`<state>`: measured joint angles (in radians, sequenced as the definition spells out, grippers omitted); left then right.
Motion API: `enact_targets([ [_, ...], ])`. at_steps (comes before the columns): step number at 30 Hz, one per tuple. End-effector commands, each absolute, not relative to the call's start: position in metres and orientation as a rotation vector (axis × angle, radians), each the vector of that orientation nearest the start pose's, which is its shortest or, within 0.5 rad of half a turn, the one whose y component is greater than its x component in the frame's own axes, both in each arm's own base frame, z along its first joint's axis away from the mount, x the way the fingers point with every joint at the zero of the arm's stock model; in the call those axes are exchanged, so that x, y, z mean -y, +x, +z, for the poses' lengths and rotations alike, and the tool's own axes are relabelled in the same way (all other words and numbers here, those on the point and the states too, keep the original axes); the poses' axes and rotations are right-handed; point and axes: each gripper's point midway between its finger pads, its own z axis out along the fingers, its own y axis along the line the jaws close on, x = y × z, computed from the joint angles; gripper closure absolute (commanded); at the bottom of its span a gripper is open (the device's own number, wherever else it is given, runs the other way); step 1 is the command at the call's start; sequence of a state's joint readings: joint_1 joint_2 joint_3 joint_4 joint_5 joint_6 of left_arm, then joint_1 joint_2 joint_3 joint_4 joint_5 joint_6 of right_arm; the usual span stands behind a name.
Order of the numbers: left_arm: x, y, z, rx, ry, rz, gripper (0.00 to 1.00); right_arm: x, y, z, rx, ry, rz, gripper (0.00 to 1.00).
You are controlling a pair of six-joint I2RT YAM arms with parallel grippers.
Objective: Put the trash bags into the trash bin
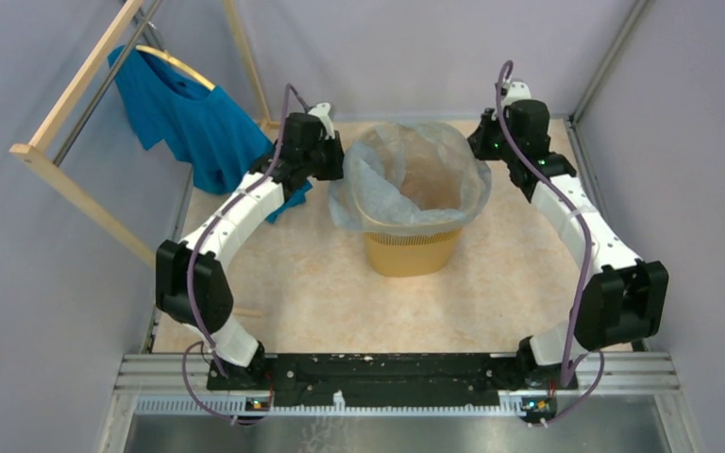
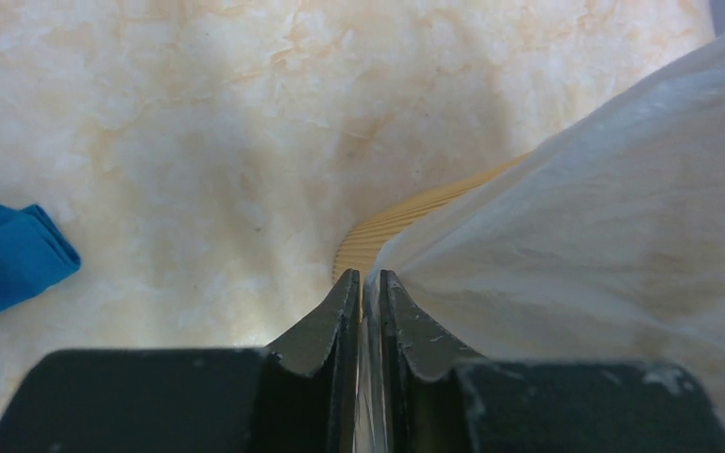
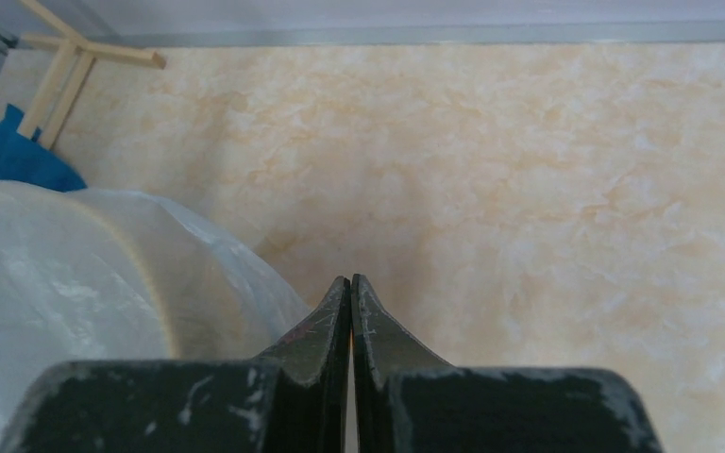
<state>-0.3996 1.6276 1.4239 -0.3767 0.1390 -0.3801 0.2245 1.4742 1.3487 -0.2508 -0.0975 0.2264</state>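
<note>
The yellow-orange trash bin [image 1: 413, 253] stands mid-table. The pale translucent trash bag [image 1: 413, 170] lies spread over its rim, lining the opening and hanging down the outside. My left gripper [image 1: 336, 159] is at the bag's left edge. In the left wrist view its jaws [image 2: 366, 279] are shut on a thin strip of the bag film [image 2: 614, 217], with the bin's ribbed rim [image 2: 392, 225] just beyond. My right gripper [image 1: 480, 142] is beside the bag's right edge. Its jaws [image 3: 350, 280] are shut with nothing showing between them, and the bag [image 3: 66, 283] lies to their left.
A bright blue T-shirt [image 1: 189, 118] hangs on a wooden rack [image 1: 71, 104] at the back left, its hem near my left arm [image 2: 5, 257]. Grey walls enclose the table on three sides. Marbled tabletop [image 1: 340, 293] lies in front of the bin.
</note>
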Motion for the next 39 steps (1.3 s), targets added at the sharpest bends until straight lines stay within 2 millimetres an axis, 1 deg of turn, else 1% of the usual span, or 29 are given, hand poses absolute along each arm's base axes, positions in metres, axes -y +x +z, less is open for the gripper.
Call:
enact_targets([
  [1, 0.223, 0.411, 0.282, -2.055, 0.142, -0.674, 0.79, -0.131, 0.437, 0.246, -2.019, -0.060, 0.430, 1.00],
  [2, 0.223, 0.409, 0.281, -2.052, 0.143, -0.678, 0.77, -0.132, 0.436, 0.240, -2.027, -0.058, 0.439, 1.00],
  [4, 0.222, 0.406, 0.271, -2.068, 0.140, -0.679, 0.75, -0.135, 0.435, 0.233, -2.036, -0.057, 0.463, 1.00],
  [5, 0.221, 0.403, 0.257, -2.097, 0.135, -0.674, 0.75, -0.137, 0.434, 0.231, -2.040, -0.058, 0.472, 1.00],
  [8, 0.220, 0.398, 0.229, -2.166, 0.130, -0.666, 0.75, -0.137, 0.434, 0.229, -2.047, -0.060, 0.474, 1.00],
  [10, 0.218, 0.394, 0.223, -2.198, 0.131, -0.654, 0.75, -0.133, 0.433, 0.231, -2.054, -0.060, 0.448, 1.00],
  [11, 0.216, 0.394, 0.223, -2.201, 0.132, -0.643, 0.75, -0.131, 0.432, 0.235, -2.056, -0.058, 0.433, 1.00],
  [13, 0.213, 0.394, 0.230, -2.184, 0.140, -0.625, 0.73, -0.125, 0.429, 0.245, -2.056, -0.046, 0.409, 1.00],
  [15, 0.211, 0.393, 0.241, -2.159, 0.157, -0.611, 0.63, -0.115, 0.424, 0.262, -2.042, 0.002, 0.407, 1.00],
  [17, 0.207, 0.391, 0.255, -2.130, 0.170, -0.597, 0.49, -0.103, 0.416, 0.275, -2.022, 0.051, 0.446, 0.90],
  [18, 0.205, 0.389, 0.260, -2.119, 0.176, -0.588, 0.42, -0.098, 0.409, 0.288, -1.993, 0.066, 0.475, 0.84],
  [20, 0.200, 0.386, 0.270, -2.095, 0.182, -0.565, 0.31, -0.088, 0.399, 0.300, -1.963, 0.098, 0.515, 0.74],
  [21, 0.196, 0.385, 0.274, -2.085, 0.181, -0.546, 0.24, -0.083, 0.394, 0.303, -1.954, 0.112, 0.530, 0.69],
  [23, 0.187, 0.378, 0.282, -2.075, 0.175, -0.505, 0.15, -0.076, 0.383, 0.307, -1.943, 0.131, 0.566, 0.60],
  [25, 0.179, 0.371, 0.283, -2.074, 0.177, -0.471, 0.08, -0.079, 0.370, 0.307, -1.938, 0.126, 0.616, 0.53],
  [27, 0.175, 0.362, 0.280, -2.083, 0.182, -0.469, 0.06, -0.086, 0.362, 0.304, -1.938, 0.106, 0.665, 0.46],
  [29, 0.176, 0.352, 0.272, -2.104, 0.186, -0.498, 0.06, -0.095, 0.355, 0.300, -1.943, 0.081, 0.729, 0.41],
  [33, 0.185, 0.333, 0.252, -2.145, 0.194, -0.600, 0.08, -0.110, 0.347, 0.279, -1.987, 0.046, 0.837, 0.38],
  [36, 0.191, 0.322, 0.233, -2.182, 0.189, -0.660, 0.14, -0.113, 0.346, 0.259, -2.024, 0.062, 0.865, 0.39],
  [37, 0.194, 0.320, 0.228, -2.189, 0.191, -0.689, 0.17, -0.115, 0.345, 0.254, -2.029, 0.061, 0.890, 0.41],
  [38, 0.197, 0.317, 0.223, -2.198, 0.191, -0.717, 0.19, -0.119, 0.345, 0.248, -2.032, 0.060, 0.919, 0.44],
  [39, 0.201, 0.315, 0.217, -2.209, 0.190, -0.744, 0.22, -0.122, 0.345, 0.243, -2.037, 0.061, 0.949, 0.50],
])
